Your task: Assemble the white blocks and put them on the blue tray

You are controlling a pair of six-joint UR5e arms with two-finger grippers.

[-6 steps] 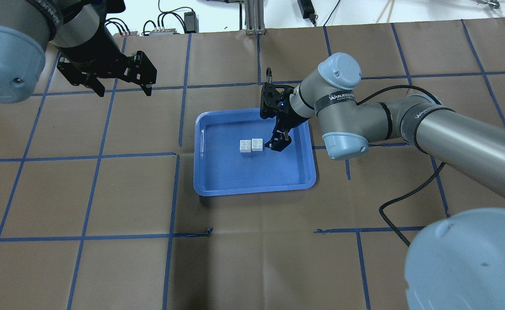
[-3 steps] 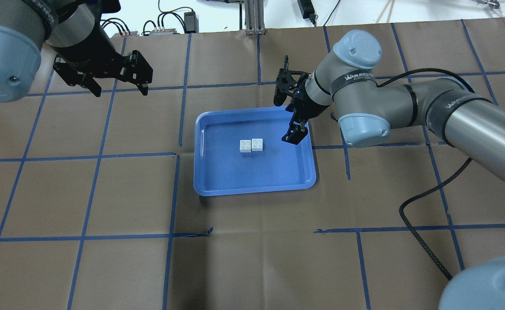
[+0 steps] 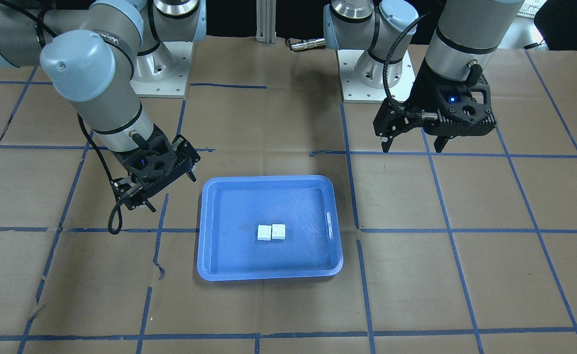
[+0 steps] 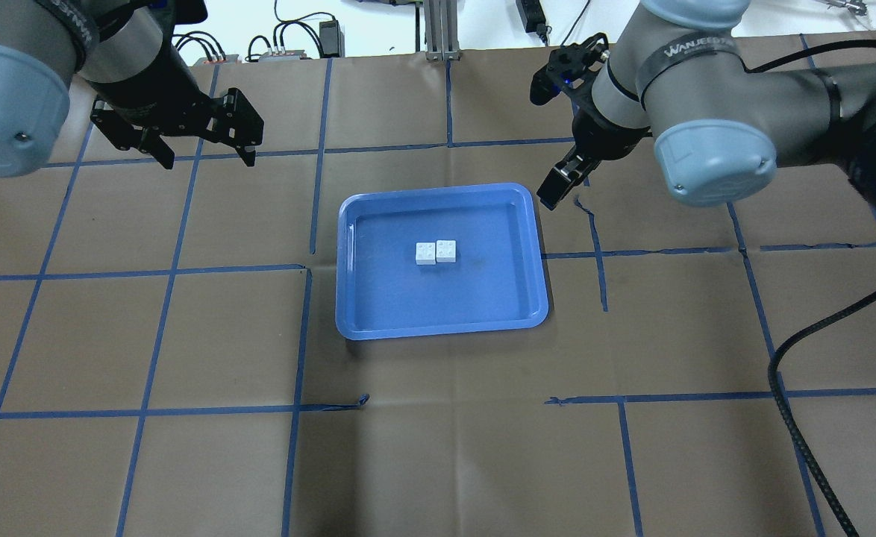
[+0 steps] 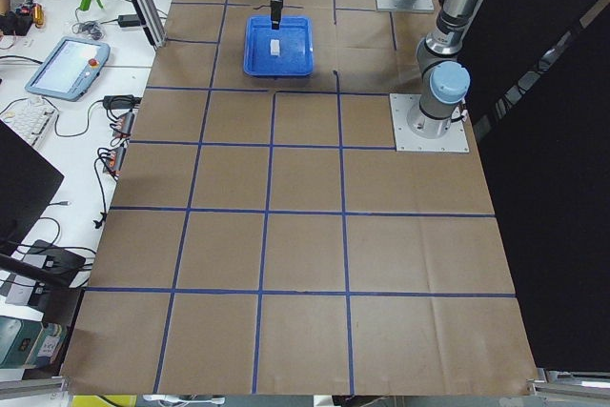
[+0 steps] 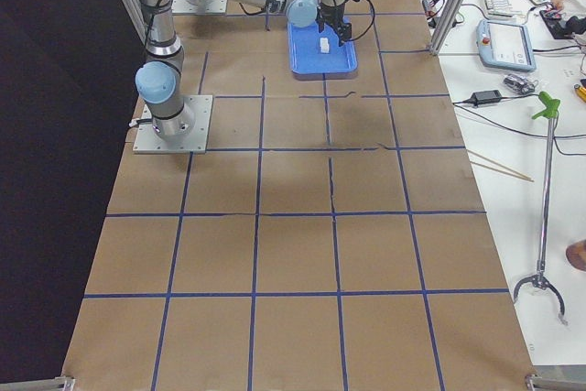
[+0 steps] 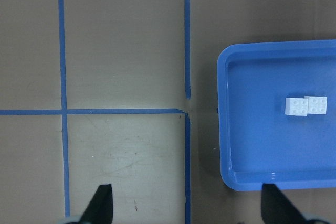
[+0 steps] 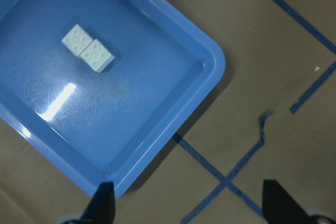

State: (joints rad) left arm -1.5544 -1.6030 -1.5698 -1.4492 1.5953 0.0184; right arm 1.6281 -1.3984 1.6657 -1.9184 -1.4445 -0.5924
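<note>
Overhead, the white blocks [image 4: 436, 252] are lying studs-up in the middle of the blue tray [image 4: 438, 332], their joined long axis running left-right. From the front, the left gripper [image 3: 413, 147] and right gripper [image 3: 164, 191] are hanging spread wide, empty, off the tray.

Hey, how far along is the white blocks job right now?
Done: both white blocks sit side by side, touching, inside the blue tray. In hand: nothing; the left gripper and right gripper are open and empty, off the tray. Left: apparently nothing, though the pictures don't show whether the blocks are really joined.
</note>
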